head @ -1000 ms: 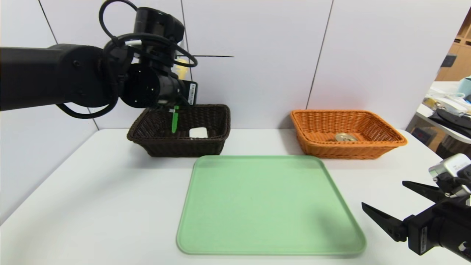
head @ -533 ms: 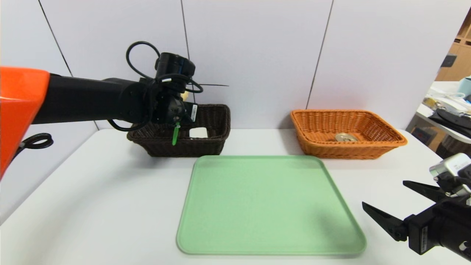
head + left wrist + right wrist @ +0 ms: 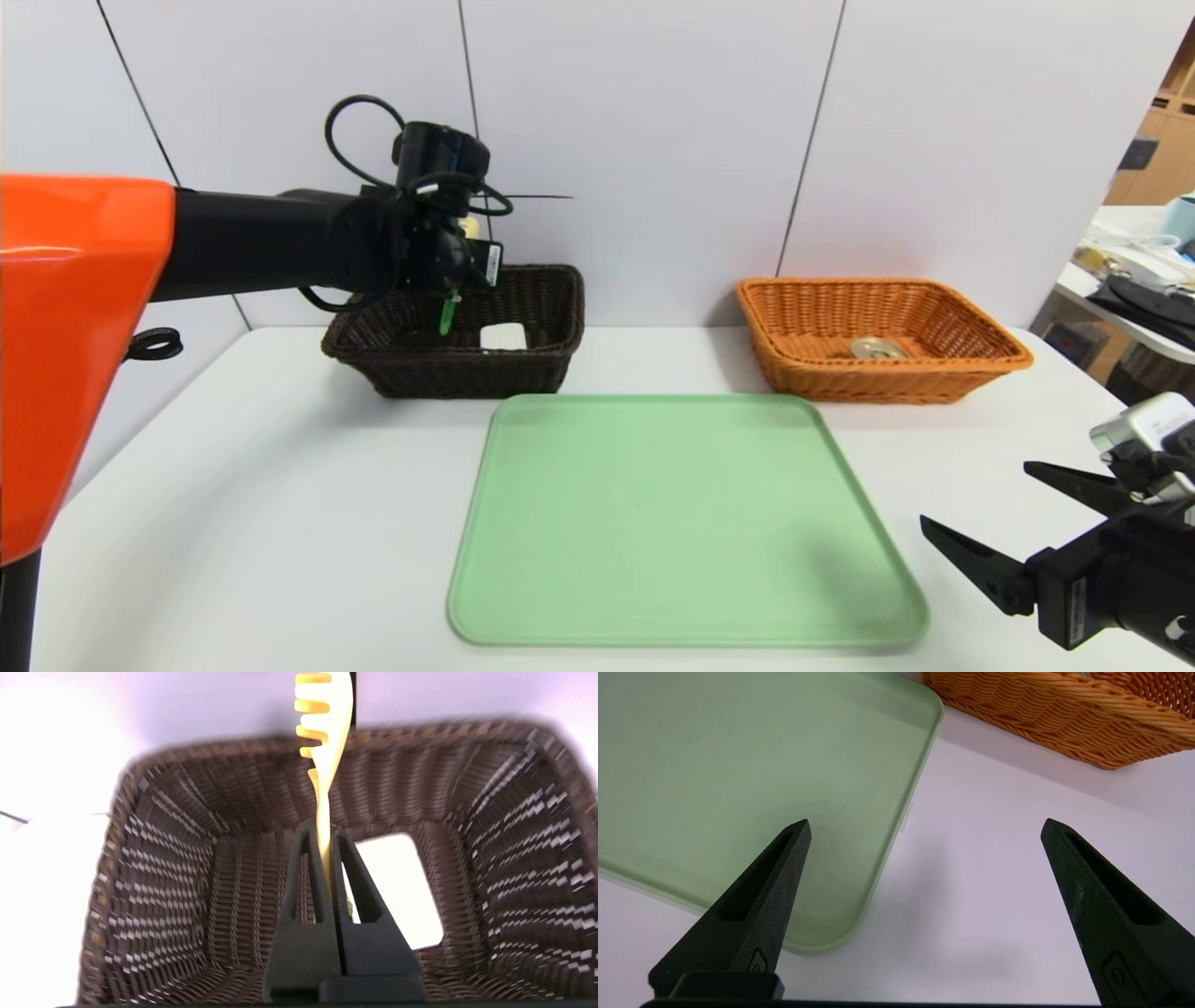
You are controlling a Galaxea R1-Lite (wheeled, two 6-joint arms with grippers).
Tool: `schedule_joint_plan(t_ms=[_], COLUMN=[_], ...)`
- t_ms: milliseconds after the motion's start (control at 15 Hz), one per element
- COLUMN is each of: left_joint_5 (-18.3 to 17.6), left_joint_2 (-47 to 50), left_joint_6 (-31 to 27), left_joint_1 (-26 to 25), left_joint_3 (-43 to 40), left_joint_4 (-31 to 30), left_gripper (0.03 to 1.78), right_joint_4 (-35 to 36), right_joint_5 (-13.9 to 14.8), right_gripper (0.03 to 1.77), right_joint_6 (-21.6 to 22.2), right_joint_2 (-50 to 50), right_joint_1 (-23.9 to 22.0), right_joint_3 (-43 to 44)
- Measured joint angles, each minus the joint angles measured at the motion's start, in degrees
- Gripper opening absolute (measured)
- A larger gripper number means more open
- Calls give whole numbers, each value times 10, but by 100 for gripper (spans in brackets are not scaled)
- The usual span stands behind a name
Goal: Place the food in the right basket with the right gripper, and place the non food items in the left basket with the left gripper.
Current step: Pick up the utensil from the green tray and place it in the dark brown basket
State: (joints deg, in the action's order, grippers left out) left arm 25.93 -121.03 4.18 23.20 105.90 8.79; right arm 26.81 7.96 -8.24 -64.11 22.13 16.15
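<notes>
**Pasta fork held over the dark basket**

Your left gripper (image 3: 327, 833) hangs above the dark brown basket (image 3: 546, 359), jaws clamped on the pasta fork (image 3: 327, 742); white block (image 3: 503, 336) inside. Right gripper (image 3: 924, 828) gapes near the green tray (image 3: 653, 523). Can (image 3: 876, 348) sits in the orange basket (image 3: 971, 378).

Tool (image 3: 325, 833) clamping yellow pasta fork (image 3: 322, 742), dark basket (image 3: 154, 858), white block (image 3: 397, 891) inside

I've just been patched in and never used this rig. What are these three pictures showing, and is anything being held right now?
It is a two-armed robot. The head view looks down on a white table; the other two come from wrist cameras. The left gripper is shut on a yellow pasta fork above the dark basket, where a white block lies. The right gripper waits open beside the empty green tray. A tin can sits in the orange basket.
</notes>
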Motion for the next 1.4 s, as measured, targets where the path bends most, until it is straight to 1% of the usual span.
schedule_joint_plan(t_ms=[67,200,467,533,667,800,1000,1267,1400], left_joint_5=[0,-1,-3,-6,-11,-14,-37,-40,-39], left_joint_2=[-1,-9,-37,-44,-57,-66,-74,-75,-75], left_joint_6=[-2,-13,-5,-5,-7,-5,-1,-7,-9], left_joint_1=[-1,-1,-5,-8,-13,-17,-23,-24,-25], left_joint_3=[25,54,63,64,65,61,48,9,1], left_joint_4=[18,27,26,20,-12,-21,-33,-100,-102], left_gripper=[6,6,6,6,6,6,6,6,6], right_joint_4=[0,0,0,0,1,0,0,0,0], right_joint_5=[0,0,0,0,0,0,0,0,0], right_gripper=[170,170,170,170,170,170,170,170,170], right_joint_6=[0,0,0,0,-2,-3,-4,-4,-4], right_joint_2=[0,1,1,1,1,1,1,0,0], right_joint_1=[0,0,-2,-2,-2,-2,-1,0,0], right_joint_3=[0,2,2,2,2,5,9,9,9])
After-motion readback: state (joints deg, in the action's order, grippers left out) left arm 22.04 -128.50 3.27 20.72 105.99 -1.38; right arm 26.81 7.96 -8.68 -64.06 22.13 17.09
